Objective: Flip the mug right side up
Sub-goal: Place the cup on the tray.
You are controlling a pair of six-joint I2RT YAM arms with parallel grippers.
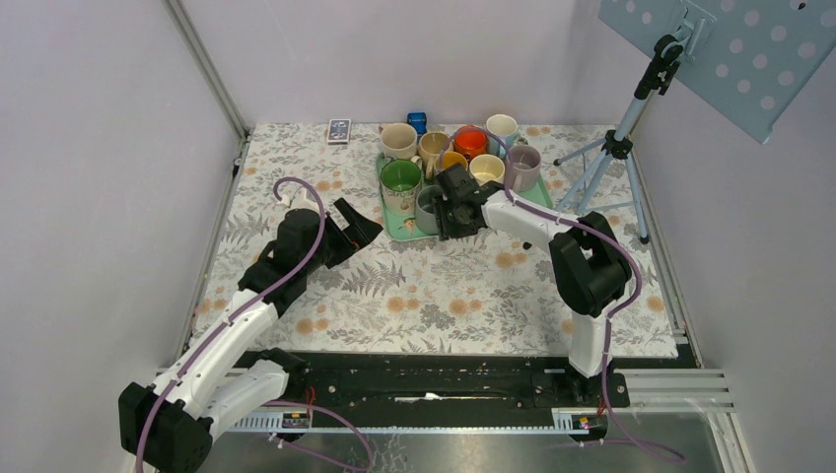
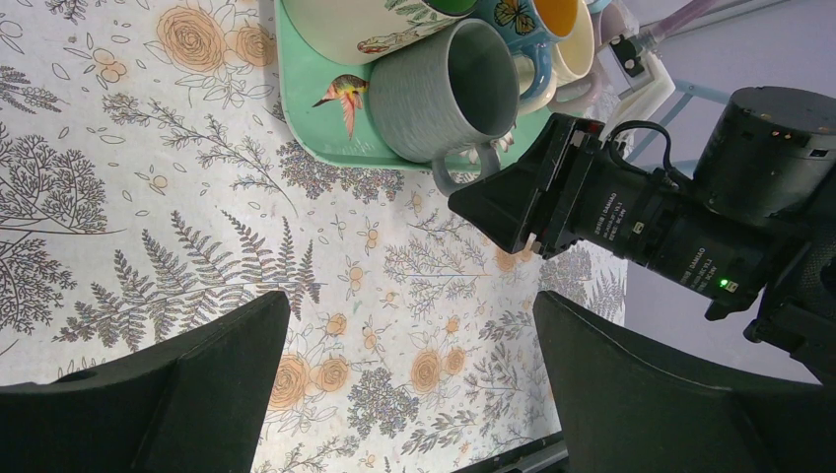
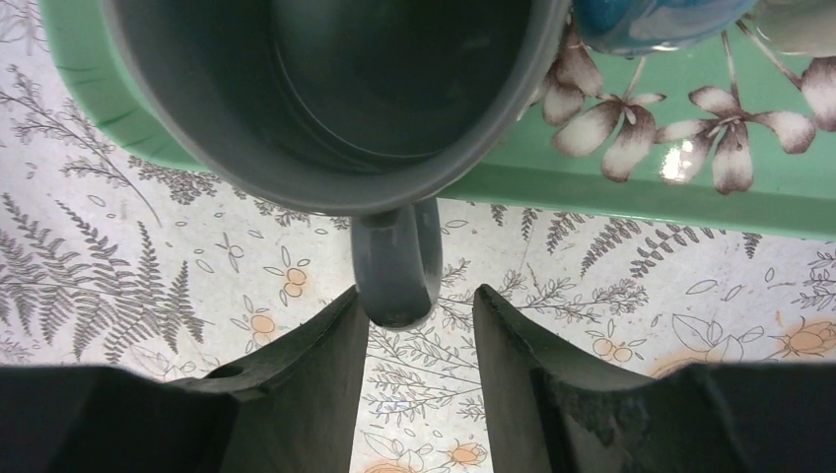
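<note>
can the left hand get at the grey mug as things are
Probably not cleanly: the grey mug stands at the tray's near edge, but the right hand straddles its handle there, and other mugs crowd behind it.

Grey mug (image 3: 375, 99) — upright, tray (image 3: 690, 187) near corner, handle overhanging edge.

Grey mug (image 1: 427, 208) upright on tray (image 1: 398, 234)

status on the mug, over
left pincer open, beside tray. right pincer open, jaws flanking mug handle. mug upright on tray edge. other mugs packed close behind.
</note>
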